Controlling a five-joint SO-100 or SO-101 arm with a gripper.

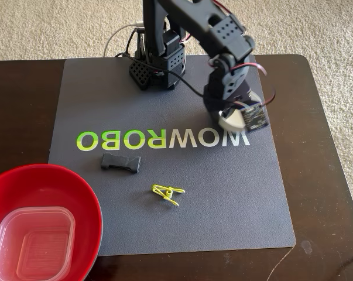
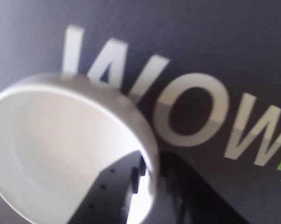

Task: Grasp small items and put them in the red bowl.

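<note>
Fingers point(image 1: 235, 119) closed on the rim of the white bowl point(image 1: 231, 120), one black finger point(image 2: 107, 196) inside the rim, the other outside it, seen up close in the wrist view. White bowl point(image 2: 61, 149) tilted, above the dark mat point(image 1: 235, 193) at the W of the printed lettering point(image 1: 164, 140), far right of the red bowl point(image 1: 76, 193) in the fixed view. Whether touching the mat, unclear. Red bowl at the lower left corner of the worktop point(image 1: 316, 175), overlapping the mat's edge, with the clear tub point(image 1: 33, 243) inside. Black buckle point(image 1: 120, 163) on the mat just right of and above the red bowl; yellow-green clip point(image 1: 167, 194) farther right of the red bowl, below the buckle.
</note>
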